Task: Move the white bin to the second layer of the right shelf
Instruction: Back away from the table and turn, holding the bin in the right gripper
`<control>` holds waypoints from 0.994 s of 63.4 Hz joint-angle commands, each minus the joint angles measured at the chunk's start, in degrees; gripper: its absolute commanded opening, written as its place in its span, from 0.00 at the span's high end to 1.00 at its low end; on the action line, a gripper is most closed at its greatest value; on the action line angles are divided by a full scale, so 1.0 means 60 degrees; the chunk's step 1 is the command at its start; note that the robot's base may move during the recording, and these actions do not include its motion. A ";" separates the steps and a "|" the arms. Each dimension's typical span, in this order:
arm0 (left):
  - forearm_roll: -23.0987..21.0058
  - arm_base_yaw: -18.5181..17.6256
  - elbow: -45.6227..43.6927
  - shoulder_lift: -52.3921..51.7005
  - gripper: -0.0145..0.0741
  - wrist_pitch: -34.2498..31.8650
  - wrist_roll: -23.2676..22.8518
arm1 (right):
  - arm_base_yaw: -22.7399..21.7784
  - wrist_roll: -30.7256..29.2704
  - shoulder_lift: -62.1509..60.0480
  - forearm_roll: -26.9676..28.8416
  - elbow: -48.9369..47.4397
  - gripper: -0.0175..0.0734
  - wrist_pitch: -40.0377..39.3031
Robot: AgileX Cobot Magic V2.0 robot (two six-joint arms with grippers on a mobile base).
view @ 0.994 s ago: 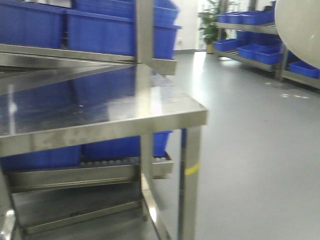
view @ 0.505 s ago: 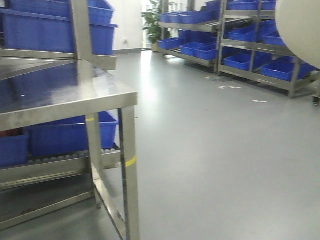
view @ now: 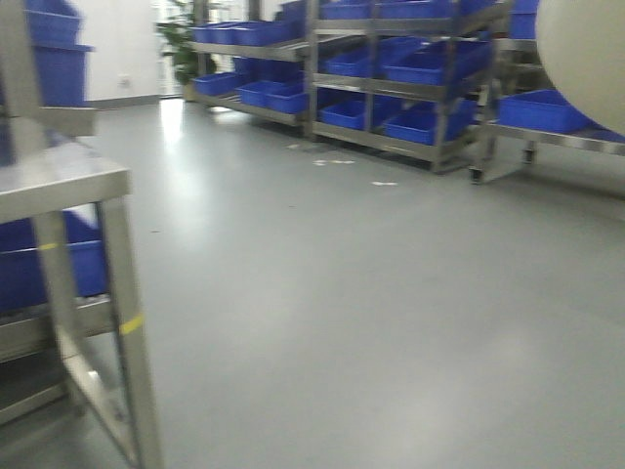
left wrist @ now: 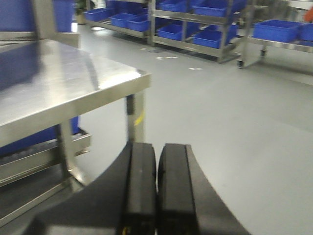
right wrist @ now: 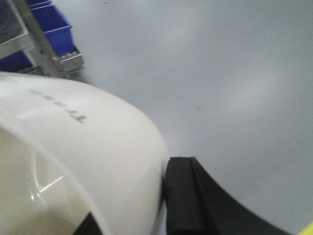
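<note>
Fingers of the right claw (right wrist: 137,196) are clamped across the wall of the cream-white smooth plastic bin (right wrist: 88,161): one black pad lies flat on the outside, and only a sliver of the other shows at the bottom edge of the right wrist view. The left claw (left wrist: 156,188) is closed on nothing, its two black fingers pressed together.

The bin is carried aloft. Its curved side fills the near left of the right wrist view and shows at the top right corner of the front view, above the grey floor (view: 342,293).

It looks light and stiff enough to hang from one wall, but the glossy plastic is probably slippery and a thin wall may flex. A hold close to the rim seems safest, with gentle turns.

Compared with a second ago, the front view has swung round. The flat stainless steel table (view: 59,181) filled the left half then and is now only a corner at the left edge. More of the stainless steel racks (view: 311,68) with blue rectangular plastic crates (view: 420,122) have come into view at the far side. The bin has kept its place in the corner. I cannot tell which rack level is the goal.
</note>
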 commanded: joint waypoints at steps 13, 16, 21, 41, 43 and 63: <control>0.0000 -0.0063 0.0261 -0.0138 0.74 -0.0852 -0.0069 | -0.0079 0.0043 0.0021 -0.0048 -0.0275 0.75 -0.0900; 0.0000 -0.0063 0.0261 -0.0138 0.74 -0.0852 -0.0069 | -0.0079 0.0043 0.0021 -0.0048 -0.0275 0.75 -0.0900; 0.0000 -0.0063 0.0261 -0.0138 0.74 -0.0852 -0.0069 | -0.0079 0.0043 0.0021 -0.0048 -0.0275 0.75 -0.0900; 0.0000 -0.0063 0.0261 -0.0138 0.74 -0.0852 -0.0069 | -0.0079 0.0043 0.0021 -0.0048 -0.0275 0.75 -0.0900; 0.0000 -0.0063 0.0261 -0.0138 0.74 -0.0852 -0.0069 | -0.0079 0.0043 0.0021 -0.0048 -0.0275 0.75 -0.0900; 0.0000 -0.0063 0.0261 -0.0138 0.74 -0.0852 -0.0069 | -0.0079 0.0043 0.0021 -0.0048 -0.0275 0.75 -0.0900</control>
